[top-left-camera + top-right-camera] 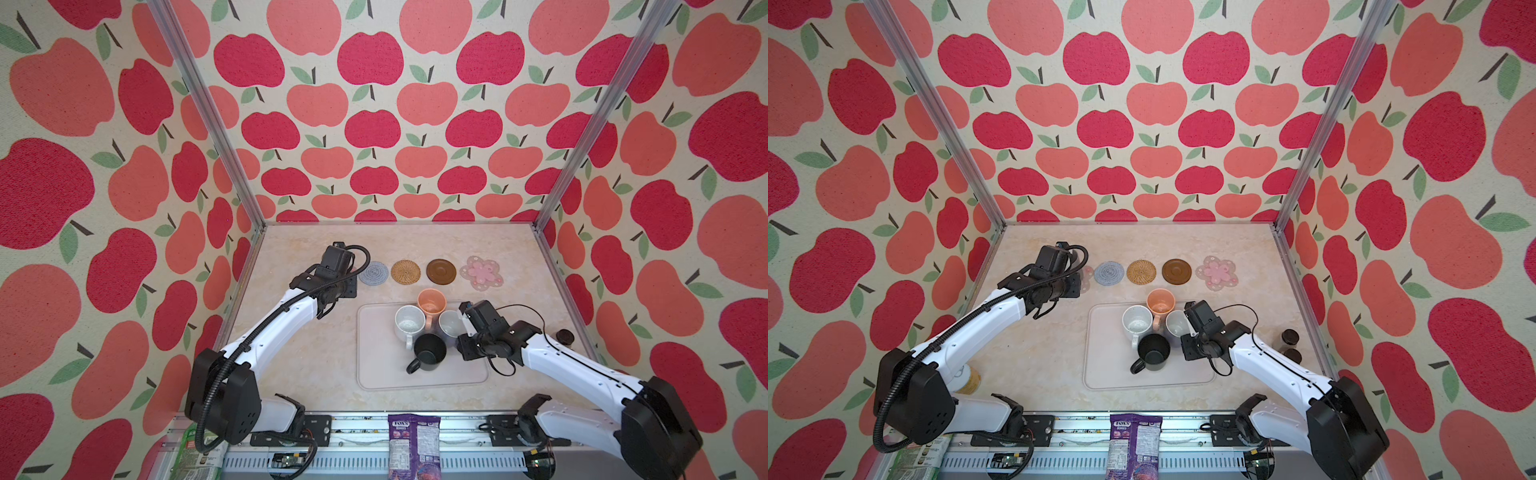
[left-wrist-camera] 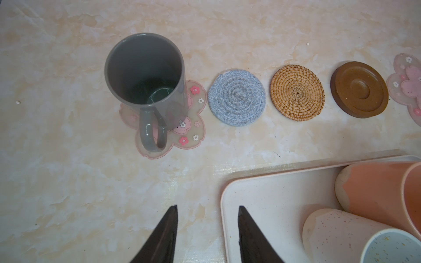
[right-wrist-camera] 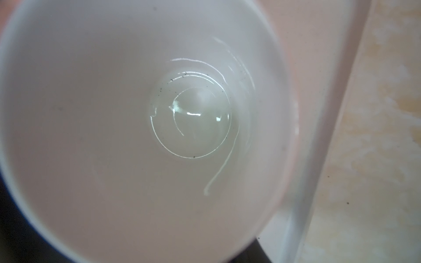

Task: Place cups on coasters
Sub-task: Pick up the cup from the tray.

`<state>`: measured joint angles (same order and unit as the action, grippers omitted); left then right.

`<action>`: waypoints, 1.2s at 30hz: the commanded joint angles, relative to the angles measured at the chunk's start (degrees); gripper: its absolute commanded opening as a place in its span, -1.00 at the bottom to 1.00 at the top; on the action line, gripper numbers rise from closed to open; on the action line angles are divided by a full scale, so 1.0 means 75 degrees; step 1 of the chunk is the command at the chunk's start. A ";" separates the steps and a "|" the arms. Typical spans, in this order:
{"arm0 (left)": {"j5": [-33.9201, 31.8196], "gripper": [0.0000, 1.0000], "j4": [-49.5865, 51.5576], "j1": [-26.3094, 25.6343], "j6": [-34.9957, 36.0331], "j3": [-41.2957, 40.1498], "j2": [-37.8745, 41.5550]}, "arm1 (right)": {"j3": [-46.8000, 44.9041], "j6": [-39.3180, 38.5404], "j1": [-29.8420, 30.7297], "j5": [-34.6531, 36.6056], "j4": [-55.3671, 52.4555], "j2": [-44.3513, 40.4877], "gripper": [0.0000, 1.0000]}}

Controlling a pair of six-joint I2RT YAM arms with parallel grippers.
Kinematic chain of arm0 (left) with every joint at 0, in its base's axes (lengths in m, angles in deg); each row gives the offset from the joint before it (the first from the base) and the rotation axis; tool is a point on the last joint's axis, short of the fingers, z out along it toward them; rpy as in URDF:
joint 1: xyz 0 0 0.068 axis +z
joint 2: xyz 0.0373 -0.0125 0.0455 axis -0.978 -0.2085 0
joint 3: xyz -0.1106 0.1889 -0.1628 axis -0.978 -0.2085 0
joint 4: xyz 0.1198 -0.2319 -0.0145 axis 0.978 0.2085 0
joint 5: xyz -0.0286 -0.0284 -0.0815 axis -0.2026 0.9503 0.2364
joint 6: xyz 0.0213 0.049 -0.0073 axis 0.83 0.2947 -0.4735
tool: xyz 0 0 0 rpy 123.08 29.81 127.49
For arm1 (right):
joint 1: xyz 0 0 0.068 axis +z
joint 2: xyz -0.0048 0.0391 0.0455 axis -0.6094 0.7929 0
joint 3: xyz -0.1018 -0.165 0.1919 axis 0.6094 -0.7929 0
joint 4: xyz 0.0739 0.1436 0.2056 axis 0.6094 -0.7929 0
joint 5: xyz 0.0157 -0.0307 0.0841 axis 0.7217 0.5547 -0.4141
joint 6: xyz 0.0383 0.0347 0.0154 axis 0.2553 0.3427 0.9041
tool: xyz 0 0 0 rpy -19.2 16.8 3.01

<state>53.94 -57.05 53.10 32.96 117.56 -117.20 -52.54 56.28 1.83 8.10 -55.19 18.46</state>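
Observation:
A grey mug [image 2: 145, 75] stands on a pink flower coaster [image 2: 193, 127]; my left arm hides it in both top views. My left gripper [image 2: 207, 208] hangs open just short of it, nothing between its fingers. In a row lie the grey-blue coaster [image 1: 374, 273], rattan coaster [image 1: 406, 272], brown coaster [image 1: 441, 271] and second pink flower coaster [image 1: 482, 272], all bare. On the pale tray [image 1: 382, 374] stand the white mug [image 1: 409, 323], peach mug [image 1: 432, 301], black mug [image 1: 430, 352] and lavender mug [image 1: 449, 323]. My right gripper [image 1: 462, 311] is at the lavender mug's rim; its white inside [image 3: 159, 113] fills the right wrist view, hiding the jaws.
A purple candy bag [image 1: 413, 444] lies on the front rail. Dark jars [image 1: 1289, 336] stand by the right wall and a yellow can [image 1: 969, 380] sits under my left arm. Apple-patterned walls close in three sides.

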 commanded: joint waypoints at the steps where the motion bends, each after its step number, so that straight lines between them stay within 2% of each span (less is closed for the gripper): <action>1: -0.0064 -0.09 0.0137 -0.0062 -0.0100 0.0165 0.0064 | 0.0099 0.0053 0.0031 0.0010 0.0172 -0.0157 -0.50; 18: -0.0100 -0.09 0.0153 -0.0124 -0.0110 0.0143 0.0108 | 0.0044 0.0195 0.0031 0.0624 -0.0642 -0.0462 -1.00; 29: -0.0094 -0.09 0.0090 -0.0157 -0.0138 0.0088 0.0035 | -0.0014 0.0362 0.0028 0.1275 -0.0722 -0.0972 -1.00; 36: -0.0122 -0.09 0.0078 -0.0178 -0.0141 0.0122 -0.0118 | 0.0241 0.0272 0.0025 0.1492 -0.0256 -0.0657 -1.00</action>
<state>53.92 -56.68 52.03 32.81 117.56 -117.24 -52.69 58.07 1.83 16.82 -61.26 13.02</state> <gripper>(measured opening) 0.455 0.178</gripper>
